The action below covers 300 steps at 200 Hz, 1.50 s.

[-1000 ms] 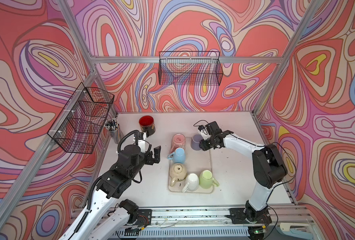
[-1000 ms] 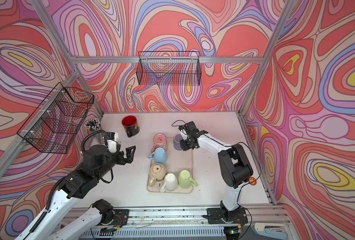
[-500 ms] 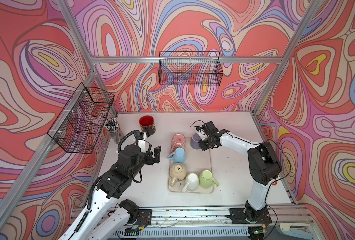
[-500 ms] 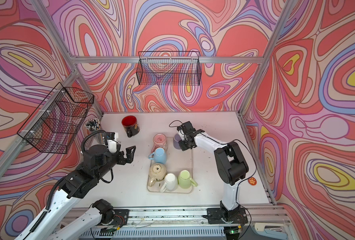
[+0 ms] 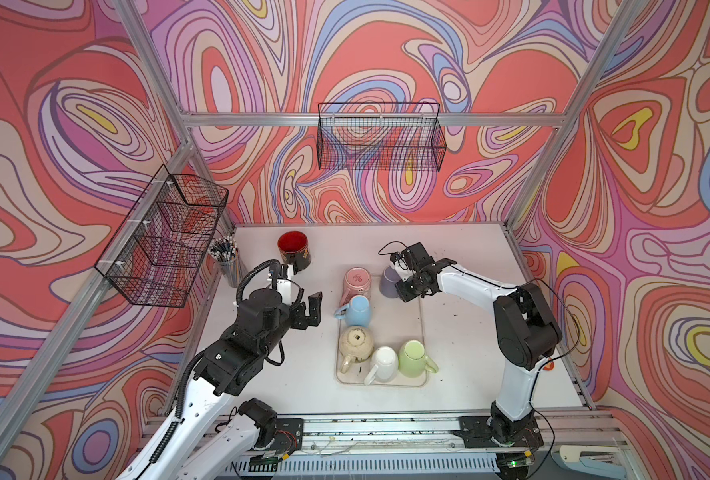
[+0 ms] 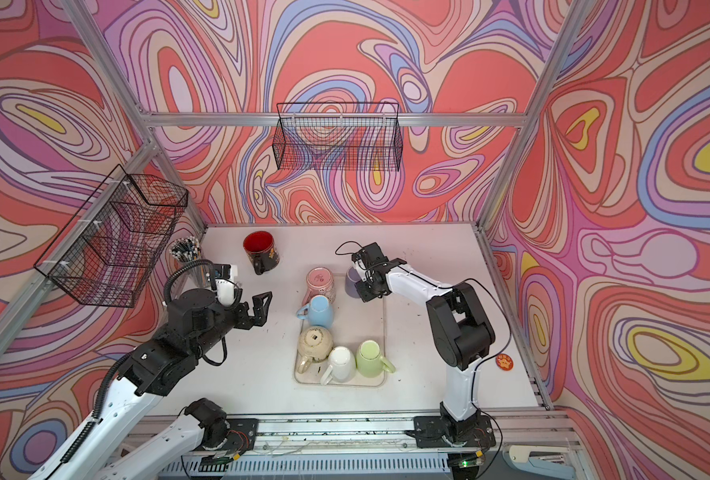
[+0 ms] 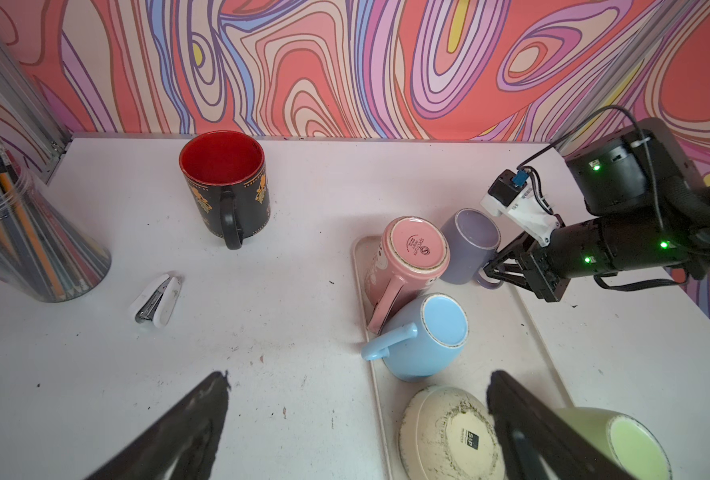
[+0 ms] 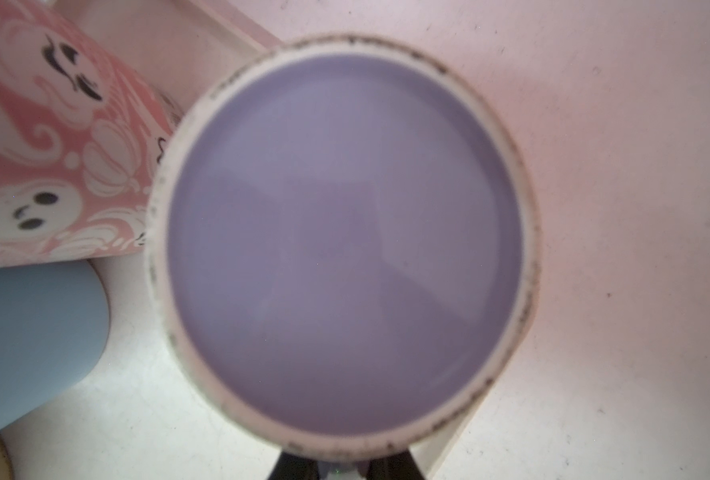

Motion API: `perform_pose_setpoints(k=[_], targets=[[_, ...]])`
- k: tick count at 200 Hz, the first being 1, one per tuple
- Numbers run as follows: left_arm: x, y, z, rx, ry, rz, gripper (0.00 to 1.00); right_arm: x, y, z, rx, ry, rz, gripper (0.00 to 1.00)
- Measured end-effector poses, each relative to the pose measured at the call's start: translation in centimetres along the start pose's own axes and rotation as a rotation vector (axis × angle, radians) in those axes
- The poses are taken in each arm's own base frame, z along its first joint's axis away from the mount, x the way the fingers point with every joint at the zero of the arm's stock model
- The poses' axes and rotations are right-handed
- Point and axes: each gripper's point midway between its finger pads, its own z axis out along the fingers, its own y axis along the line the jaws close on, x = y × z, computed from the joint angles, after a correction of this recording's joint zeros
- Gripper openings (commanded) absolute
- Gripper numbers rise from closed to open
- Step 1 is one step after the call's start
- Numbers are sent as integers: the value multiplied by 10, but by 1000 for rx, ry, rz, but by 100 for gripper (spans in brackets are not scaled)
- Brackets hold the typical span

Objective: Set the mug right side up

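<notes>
The lilac mug (image 7: 467, 245) stands mouth-down at the far corner of the cream plastic tray (image 7: 507, 332), on the right arm's side, just beside the pink mug (image 7: 411, 253). I can't tell whether the two touch.

The right wrist view is in soft focus. It shows the mug's round base as smooth lilac glaze inside a pale unglazed foot ring flecked with dark specks.

The right pincer (image 7: 488, 272) reaches down steeply from above, black jaws pinched on the mug's loop handle. The left pincer (image 5: 308, 311) hangs above the matte white bench (image 7: 262, 291), jaws spread wide, holding nothing.

The pink mug has a ghost print and a stamped base, and lies tilted against the sky-blue mug (image 7: 428, 336), which is base-up.

At the tray's near end there is a cream speckled mug (image 5: 355, 343), inverted, with a white mug (image 5: 384, 363) and a pale green mug (image 5: 413, 359) beside it.

Off the tray, a glossy black mug (image 7: 224, 187) with a red interior stands upright. A white stapler (image 7: 156, 299) lies flat, and a clear tumbler (image 7: 21, 232) holds pencils.
</notes>
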Motion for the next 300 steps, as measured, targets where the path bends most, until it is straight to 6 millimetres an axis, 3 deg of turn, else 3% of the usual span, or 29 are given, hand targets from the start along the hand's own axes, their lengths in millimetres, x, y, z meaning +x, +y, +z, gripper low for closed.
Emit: perform_pose_setpoints(k=[117,211,300], targets=[[2,-2,-2,16,0,4,100,-1,16,-9,-83,-37,64,0],[7,-8,0,55,15,14,96,-23,41,-81,-231,-246,103,0],[4,-20,0,119,13,-29,89,-16,63,-111,-360,-325,119,0]])
